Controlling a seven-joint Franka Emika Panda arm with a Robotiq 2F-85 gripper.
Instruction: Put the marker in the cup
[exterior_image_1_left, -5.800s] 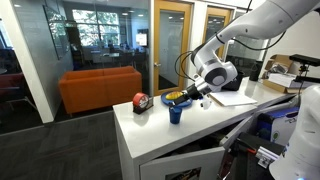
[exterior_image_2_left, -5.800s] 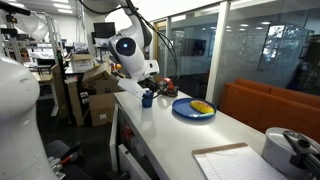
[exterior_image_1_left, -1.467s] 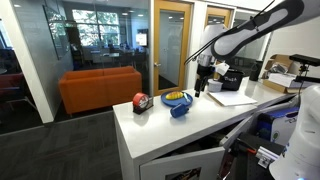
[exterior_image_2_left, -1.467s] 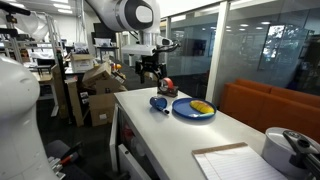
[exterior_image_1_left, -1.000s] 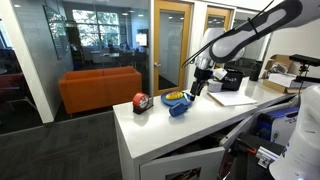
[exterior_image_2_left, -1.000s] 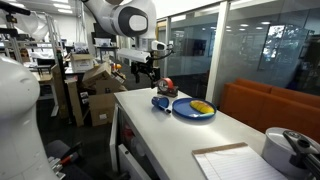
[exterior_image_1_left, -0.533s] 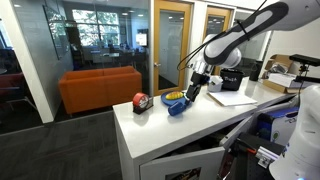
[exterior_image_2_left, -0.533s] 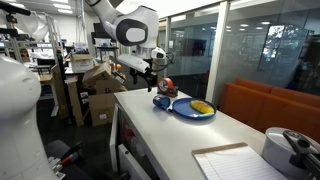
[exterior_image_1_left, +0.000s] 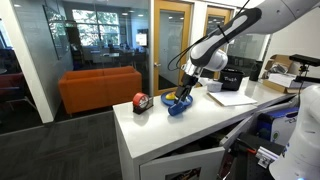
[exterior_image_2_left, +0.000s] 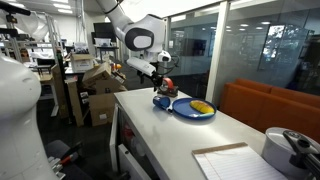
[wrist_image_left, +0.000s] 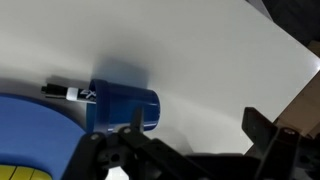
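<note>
White tabletop (wrist_image_left: 200, 50): cup (wrist_image_left: 120, 106) lies on its side just beside blue plate (wrist_image_left: 30, 135), marker (wrist_image_left: 68, 93) sticking out at one end. Gripper (wrist_image_left: 194, 132) hovers above the cup, jaws spread, holding nothing.

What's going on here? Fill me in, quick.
A robot arm holds its open claw just above a blue cup, which lies on its side on the white table next to a blue plate. The marker lies at one end of the cup; whether its tip is inside is unclear. Nothing is gripped.
</note>
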